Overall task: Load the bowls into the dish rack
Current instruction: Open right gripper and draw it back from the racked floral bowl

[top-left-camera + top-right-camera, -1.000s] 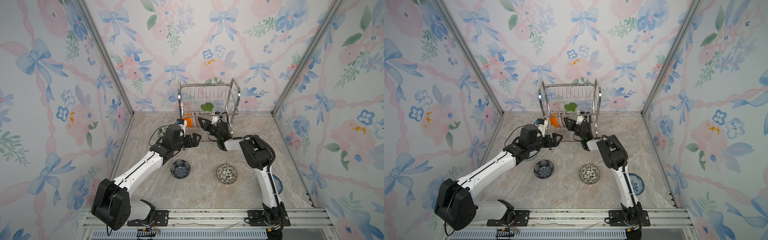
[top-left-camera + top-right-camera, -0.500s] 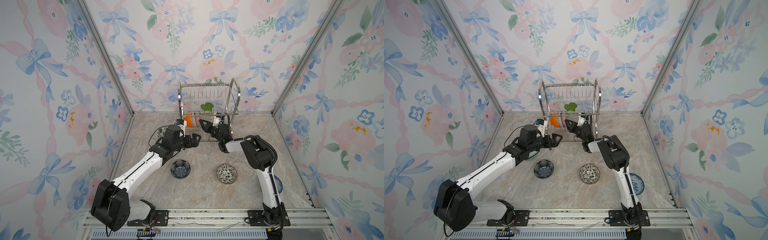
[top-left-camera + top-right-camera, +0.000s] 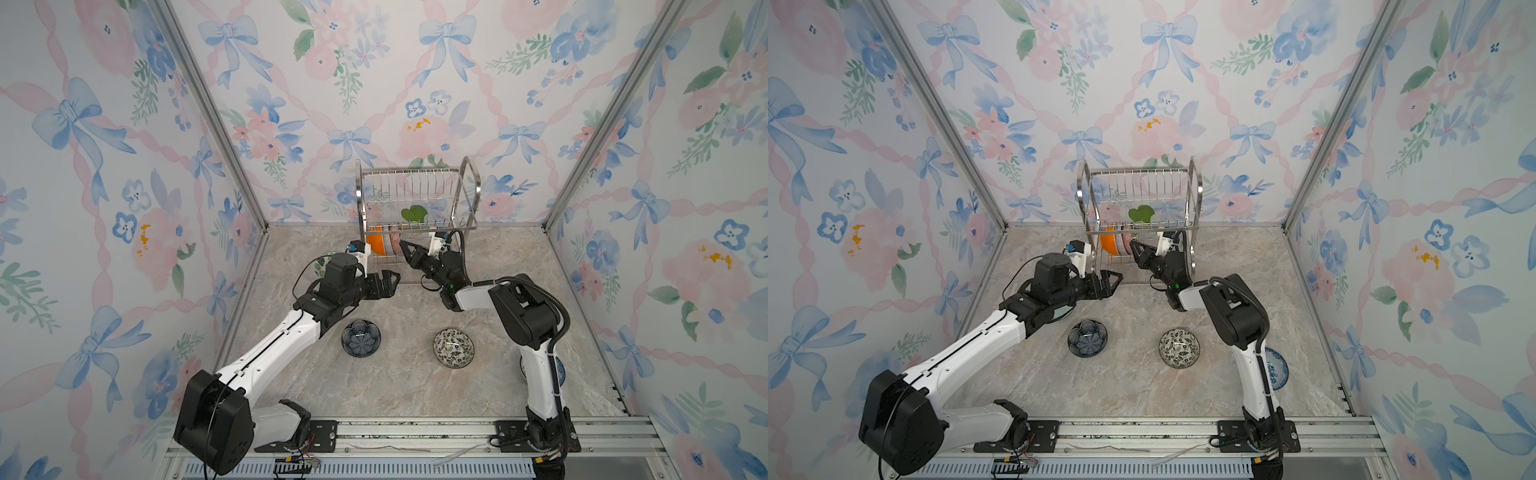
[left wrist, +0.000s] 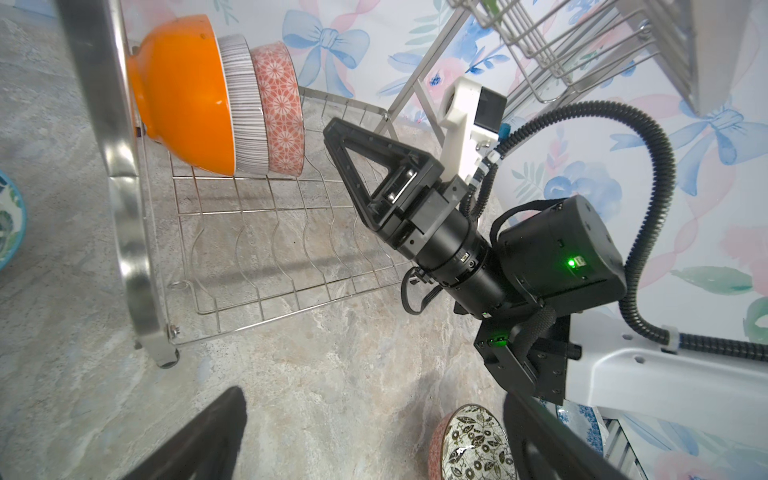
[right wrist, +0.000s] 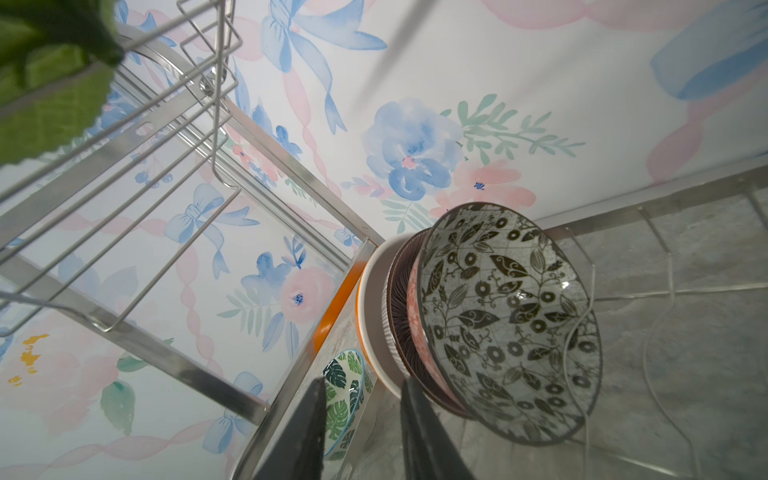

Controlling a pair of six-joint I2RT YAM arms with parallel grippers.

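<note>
The dish rack (image 3: 465, 226) (image 3: 1185, 226) stands at the back wall. On its lower tier an orange-outside bowl (image 4: 183, 95), a striped bowl (image 4: 245, 108) and a black-white leaf bowl (image 5: 511, 320) stand on edge. My right gripper (image 3: 405, 249) (image 5: 365, 419) is open and empty, its tips just short of them. My left gripper (image 3: 390, 282) (image 4: 374, 449) hangs wide open in front of the rack. On the table lie a dark blue flower bowl (image 3: 360, 337), another black-white leaf bowl (image 3: 453, 348) and a green-leaf bowl (image 5: 345, 386). A blue-white floral bowl (image 3: 1276, 368) is half hidden behind the right arm.
A green leaf-shaped thing (image 3: 414, 215) sits on the rack's upper tier. Flowered walls close in the marble table (image 3: 395, 386) on three sides, and a metal rail (image 3: 415, 432) runs along the front. The left arm's wrist covers part of the green-leaf bowl.
The right gripper's jaws have parted slightly beside the racked bowls. The left arm has hardly moved.
</note>
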